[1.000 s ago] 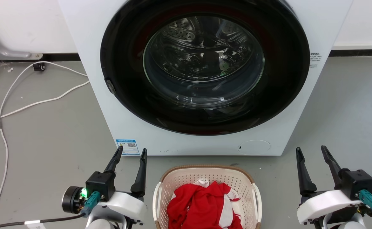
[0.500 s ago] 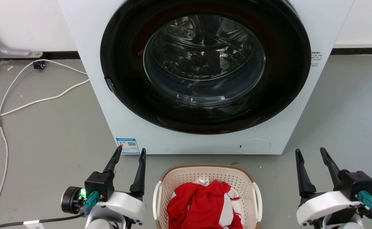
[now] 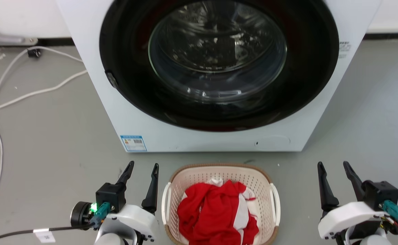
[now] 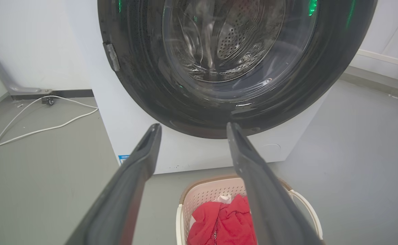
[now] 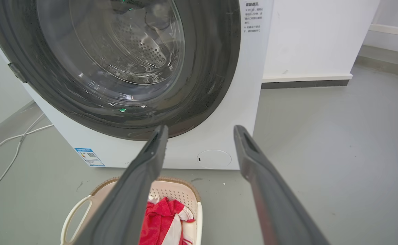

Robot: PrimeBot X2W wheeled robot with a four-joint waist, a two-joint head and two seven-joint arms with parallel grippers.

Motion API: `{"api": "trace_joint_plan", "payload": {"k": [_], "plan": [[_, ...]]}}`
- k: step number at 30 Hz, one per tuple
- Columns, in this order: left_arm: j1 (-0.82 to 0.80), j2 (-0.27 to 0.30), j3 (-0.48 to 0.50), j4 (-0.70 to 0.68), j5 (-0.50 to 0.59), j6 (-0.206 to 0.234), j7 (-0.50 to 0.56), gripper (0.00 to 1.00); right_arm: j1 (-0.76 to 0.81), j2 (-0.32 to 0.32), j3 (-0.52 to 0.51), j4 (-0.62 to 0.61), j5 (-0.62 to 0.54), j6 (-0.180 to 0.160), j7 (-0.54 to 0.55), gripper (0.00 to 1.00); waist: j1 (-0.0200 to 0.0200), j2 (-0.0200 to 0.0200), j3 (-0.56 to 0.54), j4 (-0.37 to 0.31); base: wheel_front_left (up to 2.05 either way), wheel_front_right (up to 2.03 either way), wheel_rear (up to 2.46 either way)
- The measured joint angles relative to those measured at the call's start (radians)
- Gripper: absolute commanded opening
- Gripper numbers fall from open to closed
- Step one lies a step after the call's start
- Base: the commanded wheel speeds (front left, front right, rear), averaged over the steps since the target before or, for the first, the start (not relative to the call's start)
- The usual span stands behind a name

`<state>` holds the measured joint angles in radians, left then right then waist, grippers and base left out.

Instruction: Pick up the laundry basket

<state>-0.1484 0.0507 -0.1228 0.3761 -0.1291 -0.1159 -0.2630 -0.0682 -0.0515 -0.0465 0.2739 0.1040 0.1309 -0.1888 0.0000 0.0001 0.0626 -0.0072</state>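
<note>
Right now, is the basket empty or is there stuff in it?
Not empty. The laundry basket holds a crumpled red and white cloth, heaped inside it.

The left gripper [image 3: 143, 164] and right gripper [image 3: 332, 164] have long black tapered fingers [image 3: 150, 190] on white wrists [image 3: 136, 217] with teal connectors [image 3: 101, 209].
</note>
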Motion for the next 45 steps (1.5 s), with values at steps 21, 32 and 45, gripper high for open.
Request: {"api": "trace_joint_plan", "payload": {"k": [21, 32, 45], "plan": [[-0.302, 0.022, -0.031, 0.348, -0.088, -0.013, 0.0, 1.0, -0.305, 0.001, 0.051, 0.345, 0.013, 0.0, 0.005, 1.0, 0.0002, 0.0, 0.381, -0.032, 0.0, 0.0, 0.0], [-0.503, 0.083, -0.224, 0.589, -0.269, -0.015, 0.074, 1.0, -0.506, 0.001, 0.105, 0.626, 0.04, 0.0, 0.02, 1.0, 0.0002, 0.0, 0.55, -0.049, 0.0, 0.0, 0.0], [-0.701, 0.161, -0.412, 0.682, -0.479, -0.015, 0.243, 1.0, -0.748, 0.001, 0.278, 0.859, 0.181, 0.0, 0.075, 1.0, 0.0002, 0.0, 0.713, -0.067, 0.0, 0.0, 0.0]]}}
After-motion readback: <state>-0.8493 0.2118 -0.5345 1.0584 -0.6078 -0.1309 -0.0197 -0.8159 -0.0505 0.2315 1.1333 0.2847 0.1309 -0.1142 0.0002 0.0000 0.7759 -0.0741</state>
